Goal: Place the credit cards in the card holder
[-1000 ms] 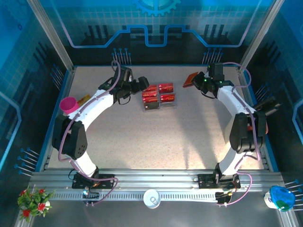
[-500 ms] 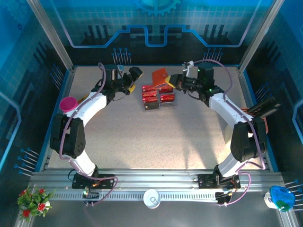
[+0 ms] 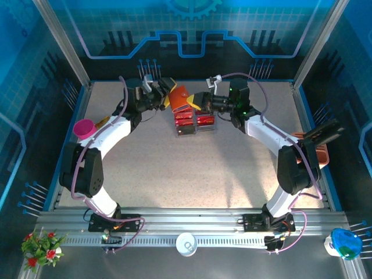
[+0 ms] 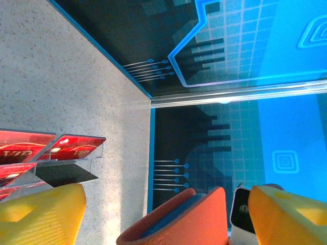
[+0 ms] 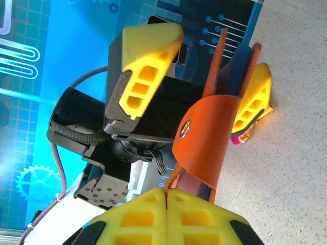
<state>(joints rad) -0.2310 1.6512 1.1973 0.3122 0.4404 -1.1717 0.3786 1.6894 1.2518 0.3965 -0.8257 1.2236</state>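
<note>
Just behind the credit cards (image 3: 195,121), the card holder (image 3: 181,97) is aloft, clenched in the right pincer (image 3: 196,102). The left pincer (image 3: 168,93) stands released, its fingers (image 4: 41,214) flanking the card holder.

Both arms are extended toward the card holder (image 3: 181,97): right pincer (image 3: 199,100) pinched closed on its right side, left pincer (image 3: 167,93) at its left, jaws wide astride it

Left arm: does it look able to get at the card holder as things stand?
Probably yes. The right pincer holds the card holder up off the table, and the left pincer, open, straddles its free end with nothing between.
</note>
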